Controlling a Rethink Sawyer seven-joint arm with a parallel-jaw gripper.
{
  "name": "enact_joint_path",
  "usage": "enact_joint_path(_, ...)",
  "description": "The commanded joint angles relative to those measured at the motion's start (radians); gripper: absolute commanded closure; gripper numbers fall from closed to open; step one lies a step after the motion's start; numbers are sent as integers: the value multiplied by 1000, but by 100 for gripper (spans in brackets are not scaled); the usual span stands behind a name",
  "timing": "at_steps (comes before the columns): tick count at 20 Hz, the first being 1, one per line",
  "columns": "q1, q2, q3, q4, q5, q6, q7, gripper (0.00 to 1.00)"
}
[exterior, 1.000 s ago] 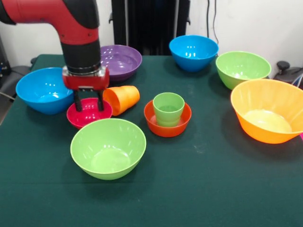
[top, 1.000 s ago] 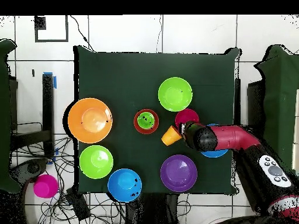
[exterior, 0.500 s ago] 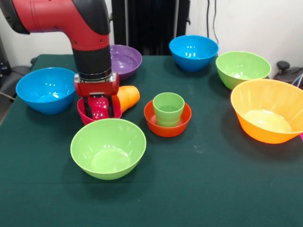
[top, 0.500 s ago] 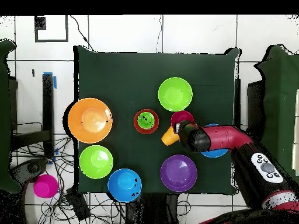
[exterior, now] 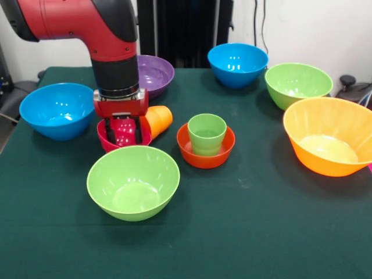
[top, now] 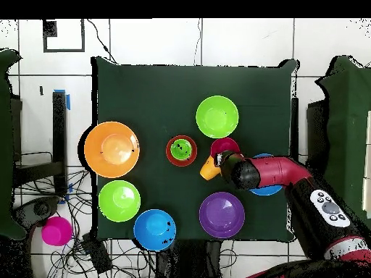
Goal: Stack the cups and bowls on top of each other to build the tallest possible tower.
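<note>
My gripper (exterior: 124, 132) reaches down into the small magenta bowl (exterior: 102, 138), open, with both fingers inside the rim. The bowl looks tipped toward the front. The orange cup (exterior: 158, 118) lies on its side, touching the magenta bowl's right side. A light green cup (exterior: 207, 133) stands upright in the small orange-red bowl (exterior: 195, 157). A light green bowl (exterior: 132, 181) sits just in front of the gripper. From above, the arm (top: 264, 172) covers part of the magenta bowl (top: 223, 145).
Around the green table stand a blue bowl (exterior: 53, 110) at left, a purple bowl (exterior: 154, 73) behind the arm, a second blue bowl (exterior: 237, 63), a light green bowl (exterior: 297, 85) and a large orange bowl (exterior: 328, 137) at right.
The gripper moved right and sank into the magenta bowl. The bowl shifted right with it, tipped, and now presses against the orange cup.
</note>
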Motion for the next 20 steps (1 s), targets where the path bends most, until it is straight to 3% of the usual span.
enact_joint_path(1, 14, -70, 19, 72, -44, 63, -137, 0)
enact_joint_path(10, -37, -224, 64, 99, 10, 173, -231, 0)
enact_joint_path(15, -43, -223, 77, 91, -5, 171, -223, 0)
enact_joint_path(20, -47, -160, 67, 55, -49, 139, -202, 0)
